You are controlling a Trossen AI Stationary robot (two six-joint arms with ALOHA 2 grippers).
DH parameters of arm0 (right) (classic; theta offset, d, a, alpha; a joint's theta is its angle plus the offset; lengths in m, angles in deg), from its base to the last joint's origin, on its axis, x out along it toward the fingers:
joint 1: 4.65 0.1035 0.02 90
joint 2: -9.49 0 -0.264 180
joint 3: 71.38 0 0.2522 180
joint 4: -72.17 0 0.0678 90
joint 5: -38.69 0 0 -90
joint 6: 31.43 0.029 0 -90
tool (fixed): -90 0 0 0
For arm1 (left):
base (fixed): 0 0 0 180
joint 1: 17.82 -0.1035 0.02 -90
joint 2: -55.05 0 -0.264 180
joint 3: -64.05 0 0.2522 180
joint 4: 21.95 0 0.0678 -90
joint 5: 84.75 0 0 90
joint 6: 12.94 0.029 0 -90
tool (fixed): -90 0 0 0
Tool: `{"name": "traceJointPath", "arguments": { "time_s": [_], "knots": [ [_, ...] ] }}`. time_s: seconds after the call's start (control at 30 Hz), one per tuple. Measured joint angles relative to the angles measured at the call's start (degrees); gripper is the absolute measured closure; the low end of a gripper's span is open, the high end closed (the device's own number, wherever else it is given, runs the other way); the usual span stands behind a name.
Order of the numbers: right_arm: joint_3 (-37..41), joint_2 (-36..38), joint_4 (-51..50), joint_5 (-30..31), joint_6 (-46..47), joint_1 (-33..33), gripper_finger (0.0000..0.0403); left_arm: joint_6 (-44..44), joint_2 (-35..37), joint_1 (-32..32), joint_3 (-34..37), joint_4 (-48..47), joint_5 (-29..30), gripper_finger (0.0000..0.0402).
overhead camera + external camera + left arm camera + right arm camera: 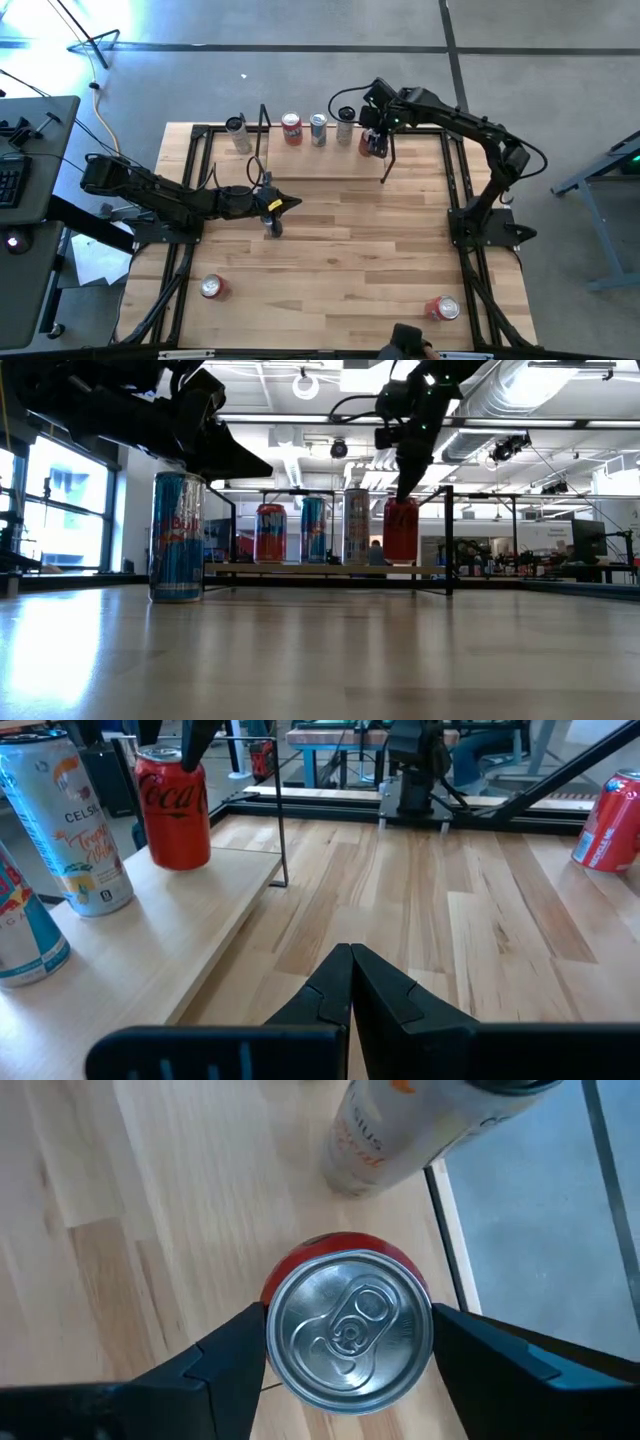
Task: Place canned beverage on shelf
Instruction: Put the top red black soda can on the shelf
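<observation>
On shelf (330, 570), upright red can (401, 530).

Eight cans: four stand on the shelf (320, 150), one stands beside it, one stands mid-table, two stand near the front.

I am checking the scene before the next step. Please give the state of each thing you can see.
red can: upright on the shelf, between the right gripper fingers.
right gripper: open around the red can.
left gripper: shut, empty, above the table.
Celsius can: upright on the shelf.
blue can: upright on the table.
</observation>
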Motion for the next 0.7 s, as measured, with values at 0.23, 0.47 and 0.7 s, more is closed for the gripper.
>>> {"name": "traceJointPath", "arguments": {
  "time_s": [0.23,0.47,0.7],
  "knots": [
    [-0.1,0.1,2.5,0.7,1.2,0.0,0.0138,0.0,0.0,0.0,0.0,0.0,0.0,0.0402],
    [-0.3,0.1,2.6,1.8,0.7,0.0,0.0136,0.0,0.0,0.0,0.0,0.0,-0.1,0.0402],
    [-2.5,3.1,0.2,2.9,1.2,1.2,0.0179,0.0,0.0,0.0,0.0,-0.1,0.0,0.0401]
  ]
}}
